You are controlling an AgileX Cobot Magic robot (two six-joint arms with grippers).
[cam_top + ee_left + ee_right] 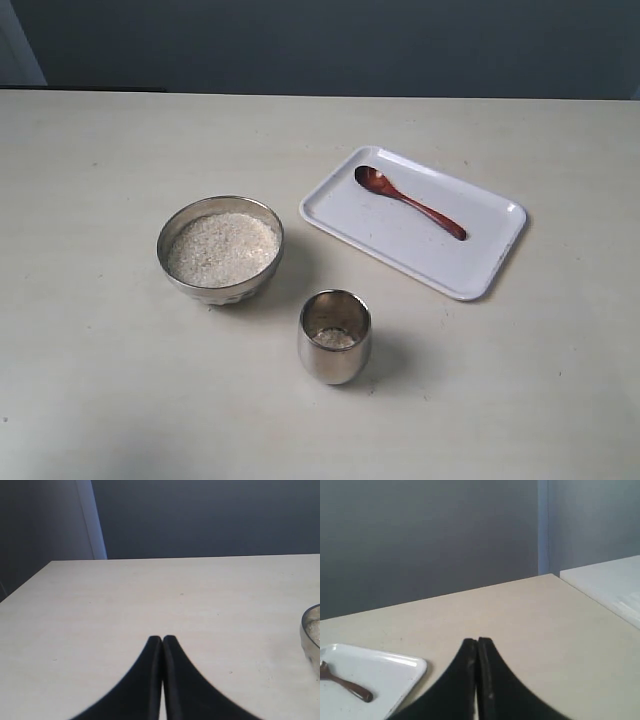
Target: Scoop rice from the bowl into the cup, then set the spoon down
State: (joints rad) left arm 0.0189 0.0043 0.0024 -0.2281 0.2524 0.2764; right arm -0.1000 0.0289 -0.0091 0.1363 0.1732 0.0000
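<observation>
The cup (334,337), holding a little rice (221,248), is seen low centre, the bowl (220,249) left, the spoon (409,201) on the tray (490,268) upper right; both grippers (162,639) (477,641) are pressed together, so the task appears finished or unbegun, which cannot be told.

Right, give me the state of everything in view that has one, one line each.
bowl: upright on the table, nearly full of rice.
cup: upright, apart from the bowl, a little rice at the bottom.
spoon: lying on the white tray, scoop up, not held.
left gripper: shut, empty, above the table.
right gripper: shut, empty, beside the tray.
</observation>
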